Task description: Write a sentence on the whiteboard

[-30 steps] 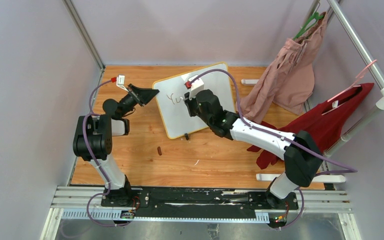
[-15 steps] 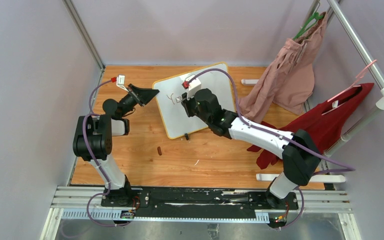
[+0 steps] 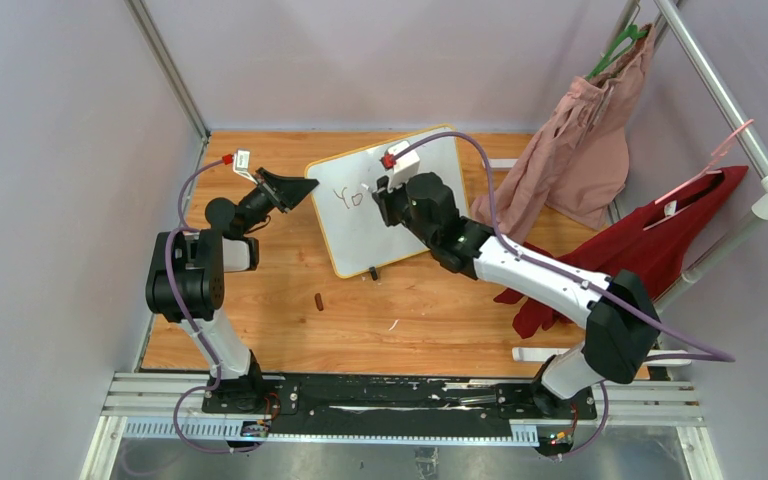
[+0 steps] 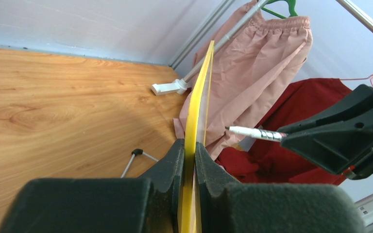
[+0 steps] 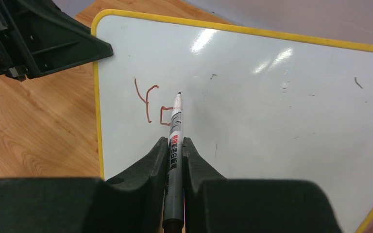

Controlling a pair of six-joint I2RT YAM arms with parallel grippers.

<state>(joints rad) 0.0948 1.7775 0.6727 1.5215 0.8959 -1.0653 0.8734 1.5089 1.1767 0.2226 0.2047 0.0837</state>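
The whiteboard (image 3: 355, 240), white with a yellow frame, stands tilted on the wooden table. My left gripper (image 3: 312, 184) is shut on its left edge, and the left wrist view shows the yellow frame (image 4: 200, 92) pinched between the jaws (image 4: 189, 145). My right gripper (image 3: 385, 198) is shut on a grey marker (image 5: 176, 127) whose tip is just off the board face. Of the sentence (image 5: 149, 99), only a reddish-brown "Y" and a fully drawn "o" show; they also show in the top view (image 3: 348, 197). The marker also shows in the left wrist view (image 4: 252, 132).
A pink garment (image 3: 580, 150) and a red garment (image 3: 660, 250) hang on a rack at the right, close behind the board. A small brown cap (image 3: 319, 300) lies on the table. The board's black foot (image 3: 373, 272) rests at its near edge.
My right gripper moved slightly over the writing with the marker, then rose a little. The second letter has gained strokes. The left gripper and board have not moved.
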